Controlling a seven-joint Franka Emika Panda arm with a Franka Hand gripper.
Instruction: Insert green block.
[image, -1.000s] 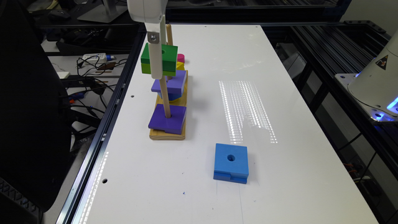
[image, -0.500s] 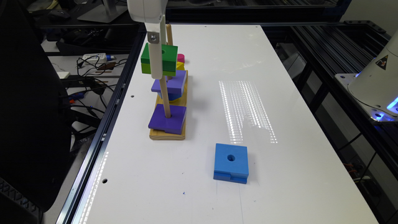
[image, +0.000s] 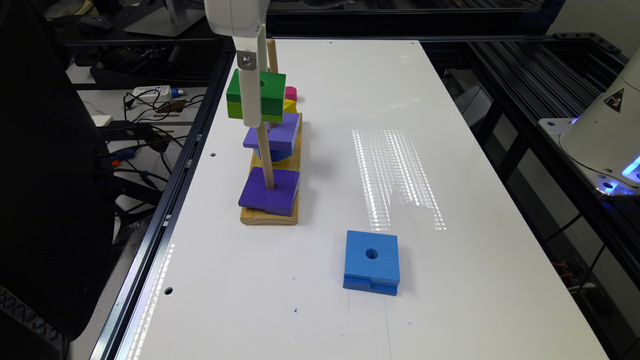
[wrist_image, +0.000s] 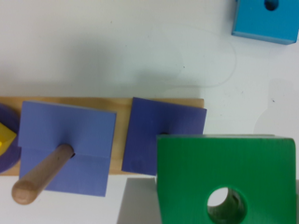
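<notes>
Square two-tone green block with round centre hole (image: 264, 96) held aloft, pinched by white end effector (image: 251, 107), above wooden peg board (image: 270, 216).

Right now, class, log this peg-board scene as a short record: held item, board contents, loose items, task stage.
held item: green block, carried by the tool above the wooden base
block hole: no peg tip visible through it in the wrist view
board contents: two purple blocks, each on a peg
loose items: blue block flat on the white table, apart from the base
task stage: green block not yet down on the board
</notes>
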